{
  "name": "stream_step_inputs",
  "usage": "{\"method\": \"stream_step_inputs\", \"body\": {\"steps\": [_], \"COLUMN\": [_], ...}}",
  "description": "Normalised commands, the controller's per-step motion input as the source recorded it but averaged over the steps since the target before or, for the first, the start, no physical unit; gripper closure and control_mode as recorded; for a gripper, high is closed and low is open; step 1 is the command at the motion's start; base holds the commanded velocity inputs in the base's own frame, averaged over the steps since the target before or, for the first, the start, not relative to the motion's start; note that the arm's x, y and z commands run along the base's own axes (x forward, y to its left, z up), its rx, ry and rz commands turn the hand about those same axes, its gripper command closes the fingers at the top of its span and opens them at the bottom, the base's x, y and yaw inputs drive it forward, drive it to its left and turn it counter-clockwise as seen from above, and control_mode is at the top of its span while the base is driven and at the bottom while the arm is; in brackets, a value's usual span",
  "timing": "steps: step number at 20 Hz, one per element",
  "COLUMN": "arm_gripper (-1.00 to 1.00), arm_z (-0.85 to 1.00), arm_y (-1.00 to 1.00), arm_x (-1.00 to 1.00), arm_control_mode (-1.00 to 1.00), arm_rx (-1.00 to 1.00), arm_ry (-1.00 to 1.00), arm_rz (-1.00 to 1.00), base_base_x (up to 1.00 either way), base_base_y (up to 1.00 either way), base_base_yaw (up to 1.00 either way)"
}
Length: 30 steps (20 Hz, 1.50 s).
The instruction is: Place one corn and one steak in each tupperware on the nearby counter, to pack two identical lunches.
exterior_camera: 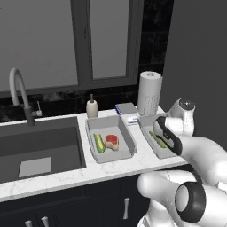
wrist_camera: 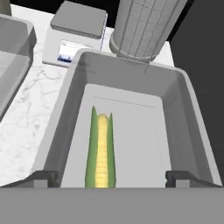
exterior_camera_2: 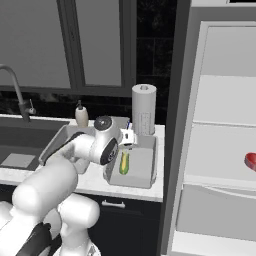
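My pincer (wrist_camera: 105, 178) hangs spread wide with nothing in it, over the right tub (wrist_camera: 183, 109) on the table (exterior_camera: 66, 175). A corn (wrist_camera: 101, 151) lies in this tub, at the bottom middle of the hand view. In the left base view the other tub (exterior_camera: 126, 137) holds a corn (exterior_camera: 99, 143) and a steak (exterior_camera: 111, 141). So I think this tub needs only its steak. A red thing (exterior_camera_2: 250, 161) at the right edge of the right base view may be that steak, so I must go fetch it. I can read no words anywhere.
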Motion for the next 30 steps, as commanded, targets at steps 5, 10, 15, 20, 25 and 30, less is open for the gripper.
{"method": "stream_step_inputs", "body": {"steps": [5, 10, 15, 20, 25, 30], "arm_gripper": [-1.00, -1.00, -1.00, -1.00, -1.00, -1.00], "arm_z": [0.40, 0.21, 0.00, 0.00, -0.26, -0.30], "arm_y": [0.30, 0.49, 0.31, 0.43, 0.62, 0.47], "arm_x": [-0.87, -0.96, -1.00, -0.94, -0.92, -0.57], "arm_control_mode": [-1.00, -1.00, -1.00, -1.00, -1.00, -1.00], "arm_rx": [-0.11, -0.13, -0.05, 0.00, -0.01, 0.00], "arm_ry": [-0.04, -0.12, -0.13, -0.17, -0.23, -0.29], "arm_rz": [0.02, 0.05, 0.06, 0.06, 0.08, 0.07], "base_base_x": [0.00, 0.00, 0.00, 0.00, 0.00, 0.00], "base_base_y": [0.00, 0.00, 0.00, 0.00, 0.00, 0.00], "base_base_yaw": [0.00, 0.00, 0.00, 0.00, 0.00, 0.00]}}
